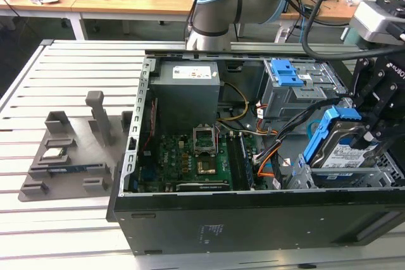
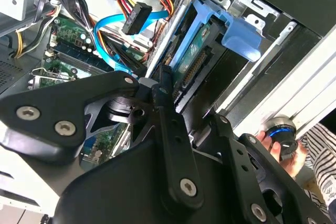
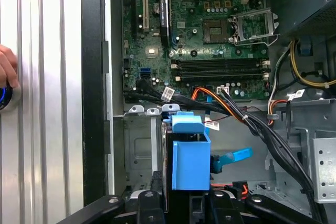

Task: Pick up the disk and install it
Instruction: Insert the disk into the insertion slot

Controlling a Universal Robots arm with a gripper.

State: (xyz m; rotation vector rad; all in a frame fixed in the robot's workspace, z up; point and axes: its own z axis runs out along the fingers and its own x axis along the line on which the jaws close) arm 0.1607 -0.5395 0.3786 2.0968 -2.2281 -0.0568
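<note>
An open black computer case (image 1: 253, 219) is seen lying on its side on a slatted metal counter (image 1: 69, 67), with its green motherboard (image 1: 190, 159) exposed. In the exterior view, the disk (image 1: 342, 147), a silver hard drive with a barcode label framed by blue plastic rails, is held tilted, one end raised, over the drive bay at the case's corner on the exterior view's right. The black hand (image 1: 373, 128) is pinched on the disk's upper end. In the first wrist view, the disk's blue bracket (image 3: 190, 153) is seen gripped between the hand's black fingers (image 3: 152, 203), above the metal bay. In the second wrist view, the disk (image 2: 197, 51) is shown angled beside orange and blue cables. A grey fixture tray (image 1: 69, 156) is set on the counter at the exterior view's left, right beside the case. A person's hand (image 2: 286, 148) is seen on a round blue-lit knob in the second wrist view.
</note>
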